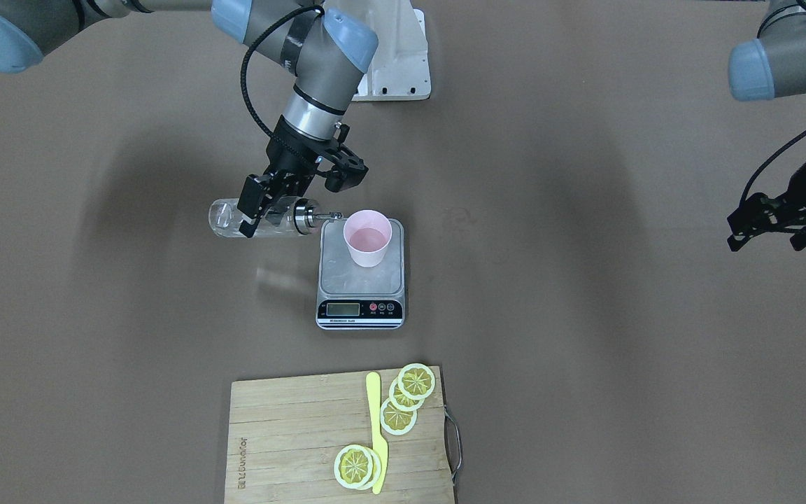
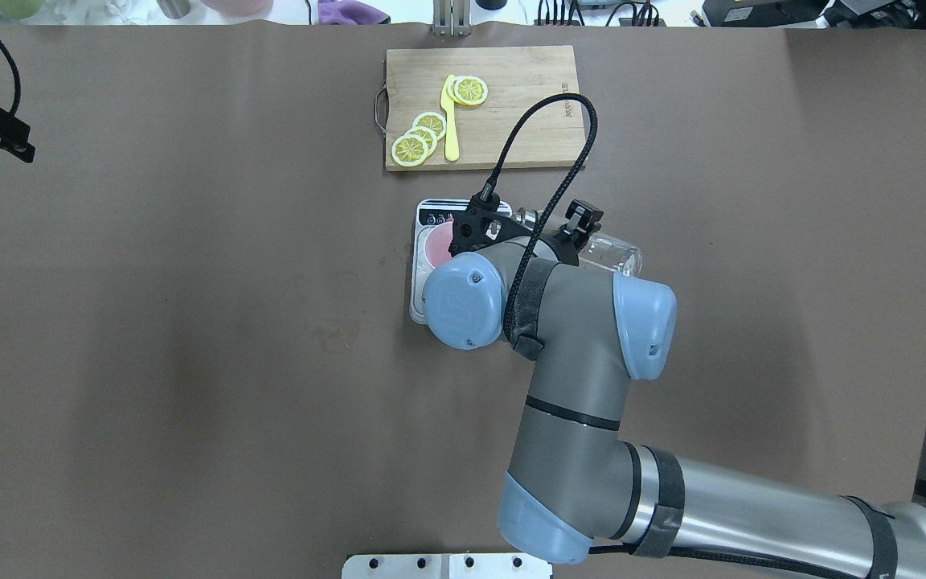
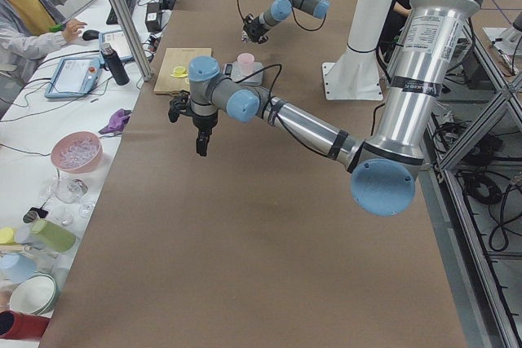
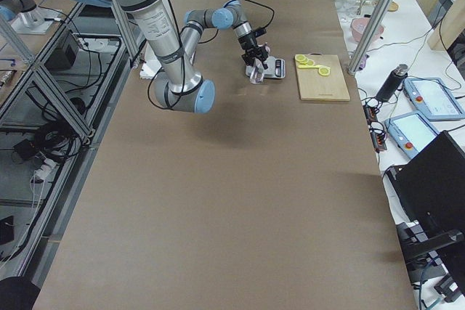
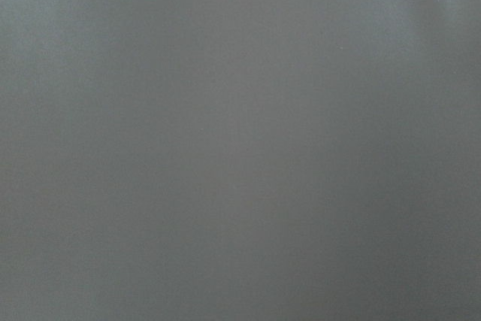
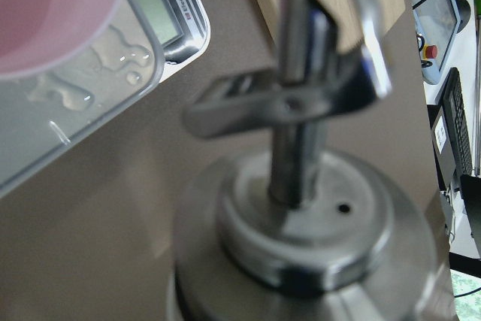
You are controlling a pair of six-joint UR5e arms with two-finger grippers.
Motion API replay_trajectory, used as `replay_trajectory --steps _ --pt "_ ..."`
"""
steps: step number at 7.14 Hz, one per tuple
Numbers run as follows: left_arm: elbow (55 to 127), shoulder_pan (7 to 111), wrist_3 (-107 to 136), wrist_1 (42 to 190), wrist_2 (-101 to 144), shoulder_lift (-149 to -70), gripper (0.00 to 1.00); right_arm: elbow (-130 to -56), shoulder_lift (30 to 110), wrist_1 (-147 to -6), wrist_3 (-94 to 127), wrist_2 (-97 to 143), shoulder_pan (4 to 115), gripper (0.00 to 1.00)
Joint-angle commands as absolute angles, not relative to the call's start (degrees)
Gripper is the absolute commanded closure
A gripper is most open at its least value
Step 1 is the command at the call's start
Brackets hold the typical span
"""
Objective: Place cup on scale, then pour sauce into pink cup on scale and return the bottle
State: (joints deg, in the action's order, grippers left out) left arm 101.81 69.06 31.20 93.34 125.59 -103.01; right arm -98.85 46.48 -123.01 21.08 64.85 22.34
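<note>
The pale pink cup stands upright on the scale's silver platform and holds a little clear liquid. My right gripper is shut on the clear glass bottle and holds it about level, left of the scale in the front-facing view. Its metal spout reaches the cup's rim. The right wrist view shows the spout close up, the cup and drops on the scale. My left gripper hangs far off to the side, empty; I cannot tell its jaws. The sauce in the bottle is hard to make out.
A wooden cutting board with several lemon slices and a yellow knife lies beyond the scale, on the operators' side. In the overhead view my right arm covers most of the scale.
</note>
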Motion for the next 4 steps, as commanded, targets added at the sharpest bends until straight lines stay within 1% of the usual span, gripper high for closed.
replay_trajectory --steps 1,2,4 --pt "101.8 69.1 31.2 93.3 125.6 -103.0 0.02 -98.7 46.0 -126.4 20.5 61.7 21.4 1.0" --pt "101.8 69.1 31.2 93.3 125.6 -102.9 0.02 -98.4 45.3 -127.9 18.4 60.7 21.3 1.0" --pt "101.8 69.1 31.2 93.3 125.5 -102.8 0.02 -92.5 40.1 -131.6 17.0 59.2 21.3 1.0"
